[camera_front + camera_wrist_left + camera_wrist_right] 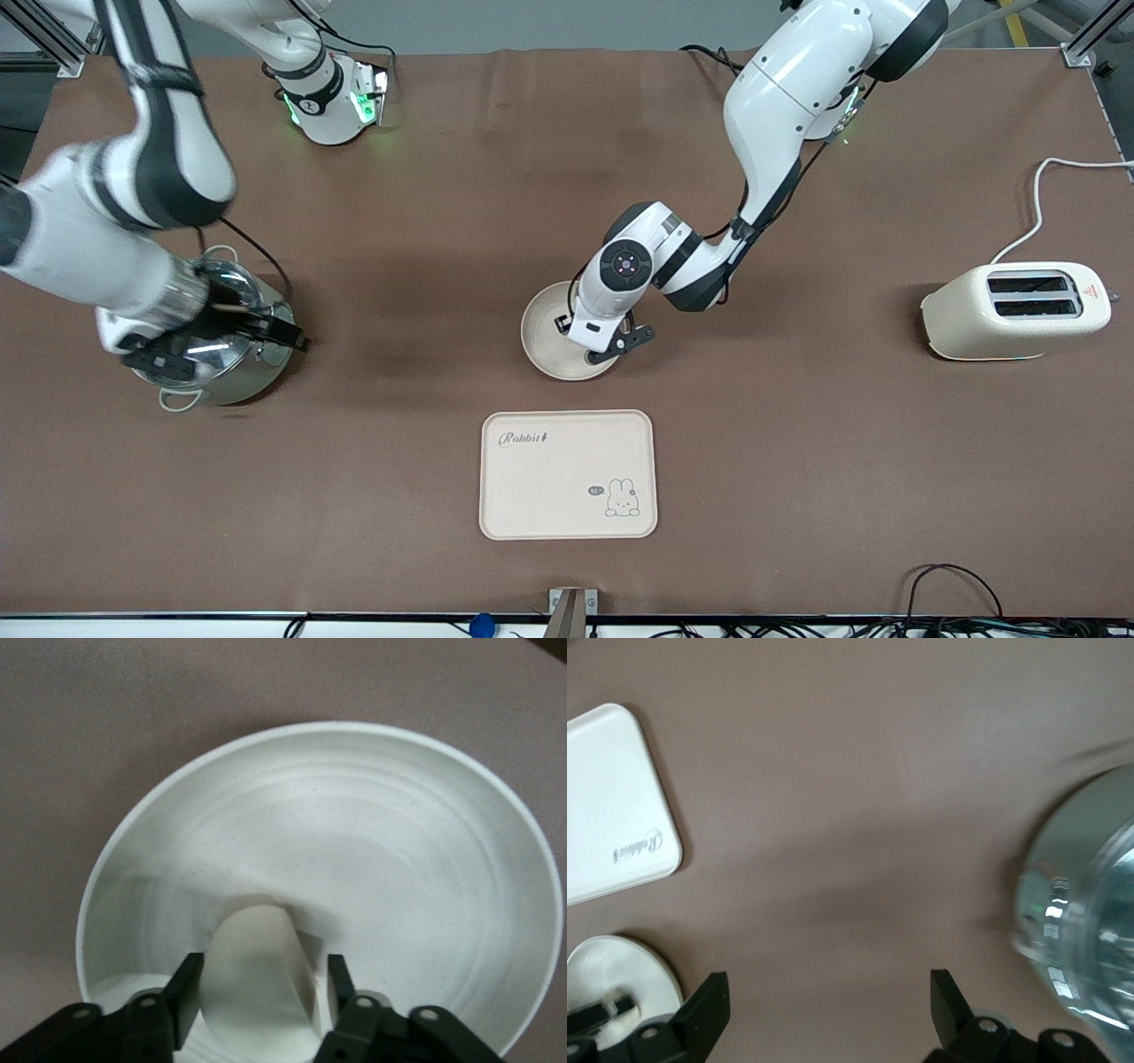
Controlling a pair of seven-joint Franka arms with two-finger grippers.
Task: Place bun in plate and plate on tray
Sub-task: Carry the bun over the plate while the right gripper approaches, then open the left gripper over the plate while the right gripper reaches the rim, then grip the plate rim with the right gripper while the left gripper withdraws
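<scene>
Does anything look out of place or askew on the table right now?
Nothing stands out. The bun lies in the plate between the left gripper's parted fingers, the tray sits flat, and the right gripper is moving, open, high above the table beside the pot.

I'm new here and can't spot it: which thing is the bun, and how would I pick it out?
Start at the rectangular cream tray with the rabbit drawing; the round cream-beige plate lies just farther from the front camera. The left gripper is over that plate, and the bun sits in it between the fingers: a small cream-white rounded lump, far smaller than either dish.
</scene>
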